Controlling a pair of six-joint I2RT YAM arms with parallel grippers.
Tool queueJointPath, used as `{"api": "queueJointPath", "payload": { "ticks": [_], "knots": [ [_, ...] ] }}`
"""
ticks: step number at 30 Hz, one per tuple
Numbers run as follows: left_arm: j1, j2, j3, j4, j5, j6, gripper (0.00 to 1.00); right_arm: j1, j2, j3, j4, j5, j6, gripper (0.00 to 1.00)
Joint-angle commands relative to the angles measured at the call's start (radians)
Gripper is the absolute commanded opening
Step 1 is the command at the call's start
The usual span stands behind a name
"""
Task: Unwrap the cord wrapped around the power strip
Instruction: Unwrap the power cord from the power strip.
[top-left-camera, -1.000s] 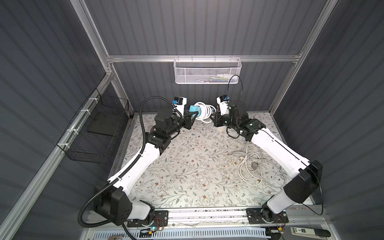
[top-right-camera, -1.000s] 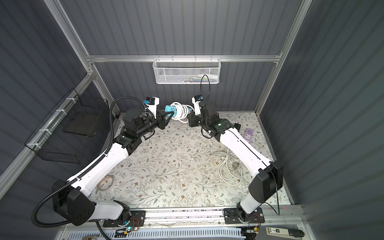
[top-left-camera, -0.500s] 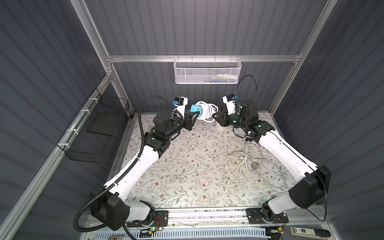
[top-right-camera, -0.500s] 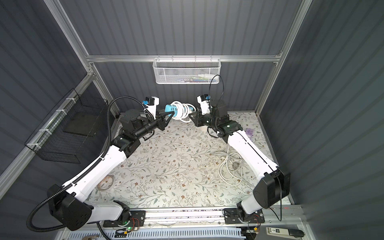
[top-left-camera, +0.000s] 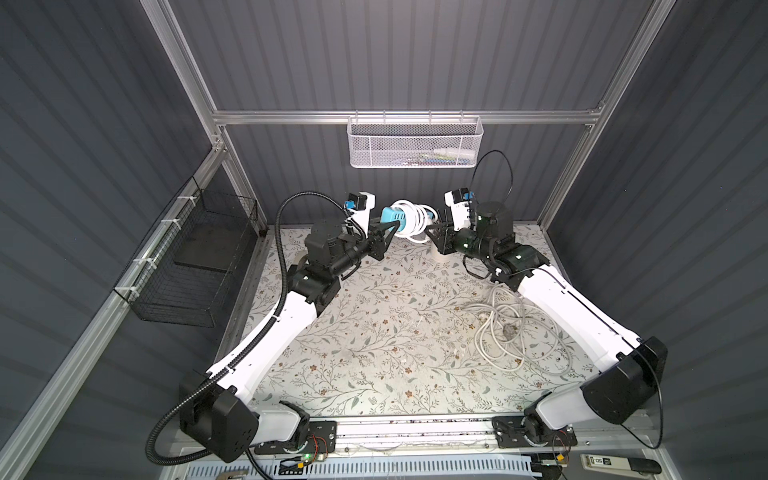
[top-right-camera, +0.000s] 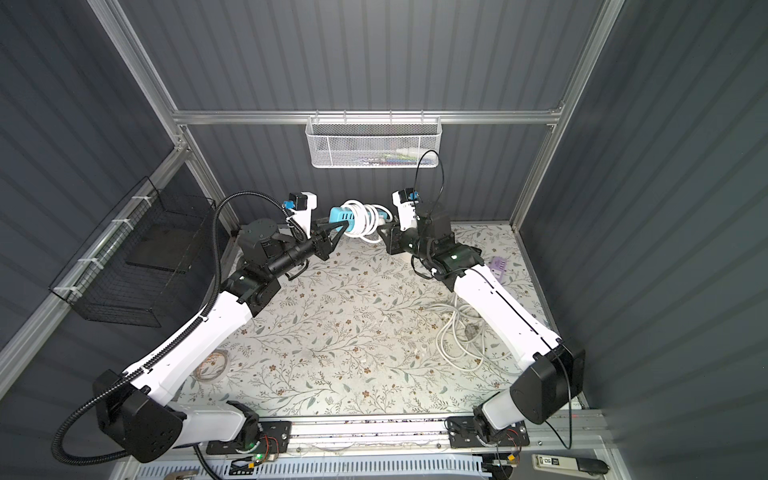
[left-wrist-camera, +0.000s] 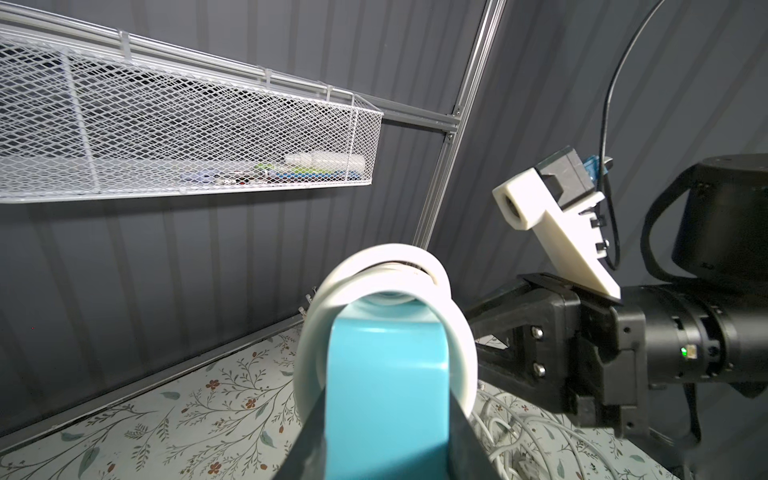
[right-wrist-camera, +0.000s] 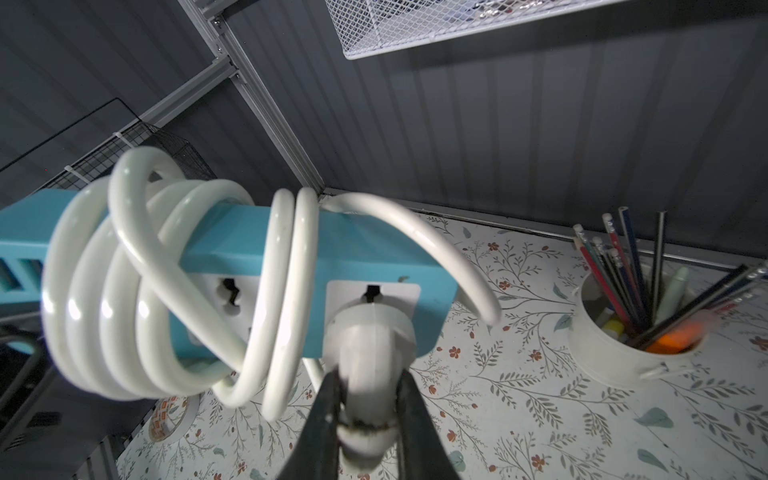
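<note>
The left gripper (top-left-camera: 395, 225) is clamped tight on the blue end of the power strip (top-left-camera: 390, 215), holding it off the table at upper centre in both top views. At the strip's other end, the right gripper (right-wrist-camera: 368, 399) pinches the white plug (right-wrist-camera: 370, 332). The cord (right-wrist-camera: 286, 266) coils around the strip between them.
</note>
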Motion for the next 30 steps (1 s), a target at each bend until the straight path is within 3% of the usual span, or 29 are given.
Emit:
{"api": "queueJointPath", "payload": {
  "ticks": [1,12,18,21,26,30],
  "knots": [
    [0.004,0.011,0.005,0.154,-0.020,0.004,0.00,0.064,0.008,0.052,-0.028,0.034,-0.029,0.00],
    [0.001,0.014,-0.006,0.160,-0.041,0.018,0.00,0.073,-0.004,0.053,-0.022,0.025,-0.013,0.00],
    [0.001,0.006,0.028,0.100,-0.038,0.023,0.00,-0.060,-0.054,-0.053,0.100,-0.208,0.074,0.00],
    [0.001,0.000,0.037,0.082,-0.041,0.016,0.00,-0.107,-0.064,-0.072,0.126,-0.265,0.084,0.00],
    [0.000,-0.008,0.029,0.086,-0.052,0.012,0.00,-0.111,-0.067,-0.071,0.118,-0.262,0.078,0.00],
    [0.001,-0.008,0.024,0.097,-0.055,0.012,0.00,-0.070,-0.070,-0.058,0.089,-0.189,0.044,0.00]
  ]
}}
